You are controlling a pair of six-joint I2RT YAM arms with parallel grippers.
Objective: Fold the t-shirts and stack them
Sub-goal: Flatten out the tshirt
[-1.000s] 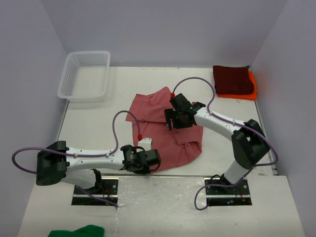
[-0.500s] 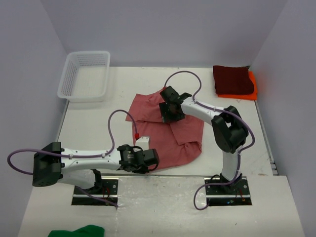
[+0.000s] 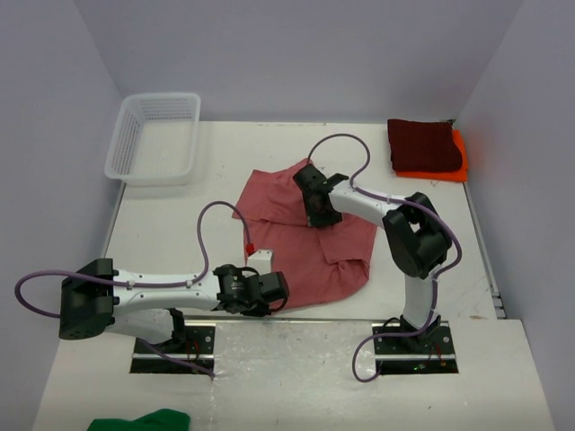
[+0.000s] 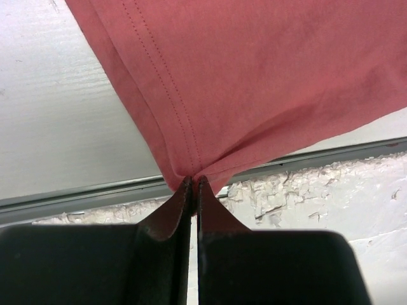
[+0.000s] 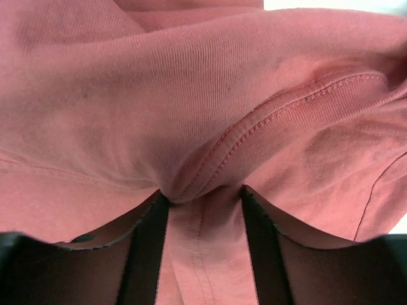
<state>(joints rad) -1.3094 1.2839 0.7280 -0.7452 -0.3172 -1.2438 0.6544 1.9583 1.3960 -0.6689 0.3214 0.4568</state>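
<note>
The faded rose t-shirt (image 3: 310, 256) lies crumpled in the middle of the table. My left gripper (image 3: 275, 285) sits at its near hem, by the table's front edge. In the left wrist view that gripper (image 4: 193, 181) is shut on the stitched hem of the rose shirt (image 4: 267, 76). My right gripper (image 3: 315, 210) presses down on the shirt's upper part. In the right wrist view it (image 5: 201, 194) is open, with a seamed fold of the rose cloth (image 5: 191, 95) bunched between its fingers. The dark maroon shirt (image 3: 423, 144) lies folded on the orange shirt (image 3: 459, 160) at the back right.
A white mesh basket (image 3: 131, 158) stands at the back left. A green cloth (image 3: 144, 420) lies in front of the arm bases at the bottom left. The metal front edge of the table (image 4: 318, 159) runs just under the left gripper.
My right gripper has shifted a little over the rose shirt and come down onto its upper fold. The left gripper has kept its hold on the hem, hardly moving.
</note>
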